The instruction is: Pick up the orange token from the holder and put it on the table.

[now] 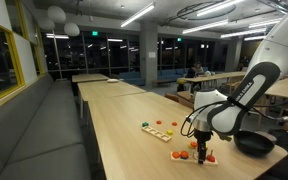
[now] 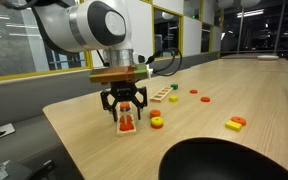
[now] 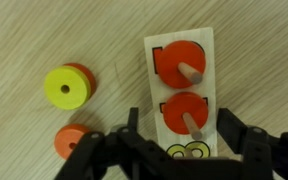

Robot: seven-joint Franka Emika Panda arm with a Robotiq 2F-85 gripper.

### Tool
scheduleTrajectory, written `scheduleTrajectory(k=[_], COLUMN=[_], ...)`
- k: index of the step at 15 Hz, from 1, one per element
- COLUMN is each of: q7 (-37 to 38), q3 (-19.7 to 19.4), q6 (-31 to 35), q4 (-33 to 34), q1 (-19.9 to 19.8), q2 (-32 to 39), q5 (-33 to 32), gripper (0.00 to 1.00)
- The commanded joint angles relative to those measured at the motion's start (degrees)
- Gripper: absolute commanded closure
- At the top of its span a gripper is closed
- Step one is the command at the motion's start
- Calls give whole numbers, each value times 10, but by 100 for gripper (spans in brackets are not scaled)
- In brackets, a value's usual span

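- The gripper (image 3: 181, 125) is released. In the wrist view its two fingers stand spread with nothing between the pads but air and the target, and no contact is made yet.
- The orange token (image 3: 184, 108) I want sits right under the gripper, threaded on its peg (image 3: 193, 122) on the pale holder (image 3: 204, 45). A second orange token (image 3: 179, 62) sits on the next peg, just beyond the fingertips.
- In an exterior view the gripper (image 2: 127, 116) hangs low over the holder (image 2: 127, 127), so I judge this to be the last bit of the descent before closing.
- To do it well I'd keep the token centred between the fingers and come down only far enough for the pads to meet its rim, not the holder's board.
- The far token is close, so I'd keep the fingertips short of it so they don't clip it on the close.
- I'd close gently. The disc is thin and could pop out sideways if it is pinched off-centre.
- The lift should go straight up along the peg. Any tilt may bind the hole and drag the light holder up too.
- Off to one side of the gripper lie a yellow token (image 3: 67, 87) and a loose orange one (image 3: 72, 140). The bare table (image 3: 24, 40) past them looks like a fair place to set it down.
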Motion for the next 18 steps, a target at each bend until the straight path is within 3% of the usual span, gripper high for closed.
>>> scheduleTrajectory(k=[1, 3, 7, 8, 9, 14, 15, 16, 18], q7=[12, 12, 9, 6, 7, 9, 8, 7, 8], q3=[-1, -2, -2, -3, -3, -3, -3, -3, -3], q6=[17, 18, 10, 7, 10, 13, 12, 13, 13], q4=[0, 1, 1, 1, 1, 1, 1, 1, 1], q1=[-6, -6, -7, -8, -8, -10, -10, -10, -10], q2=[1, 1, -1, -1, 0, -1, -1, -1, -1], q5=[-15, -15, -15, -16, -17, -21, -20, -18, -18], gripper=[49, 62, 62, 36, 62, 63, 13, 13, 0])
